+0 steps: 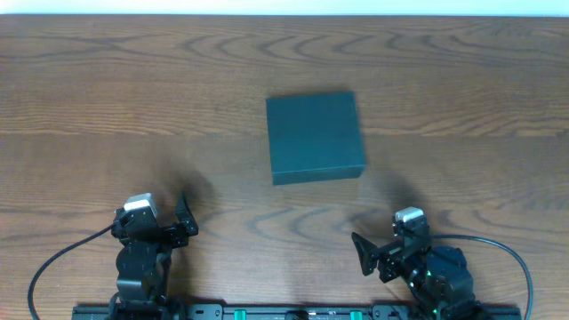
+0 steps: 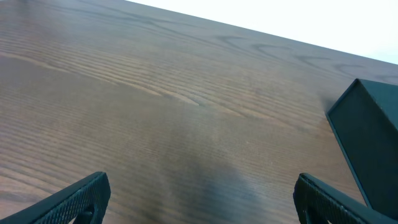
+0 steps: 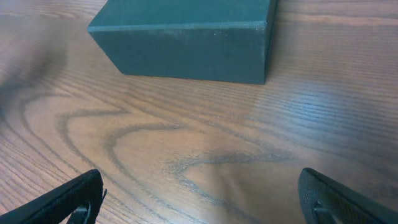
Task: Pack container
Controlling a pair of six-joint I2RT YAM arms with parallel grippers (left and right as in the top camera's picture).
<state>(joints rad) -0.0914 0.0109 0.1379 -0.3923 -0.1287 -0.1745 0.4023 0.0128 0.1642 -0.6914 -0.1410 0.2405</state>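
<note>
1. The container [image 1: 316,138], a dark, flat, squarish box w/ its top shut, sat on the wood desk [image 1: 133,89], near the middle, a bit to the right.
2. It was turned just a little, not lined up w/ the desk edge.
3. The left arm [image 1: 140,253] was at the near edge, left side. The left jaws were wide apart & held nothing.
4. The right arm [image 1: 427,267] was at the near edge, right side. The right jaws were wide apart too, nothing in them.
5. The container was apart from both arms, closer to the right one.
6. Left wrist cam: only a corner of the container showed, far right.
7. Right wrist cam: the container was just ahead w/ its side wall facing the cam, not touching the jaws.
</note>
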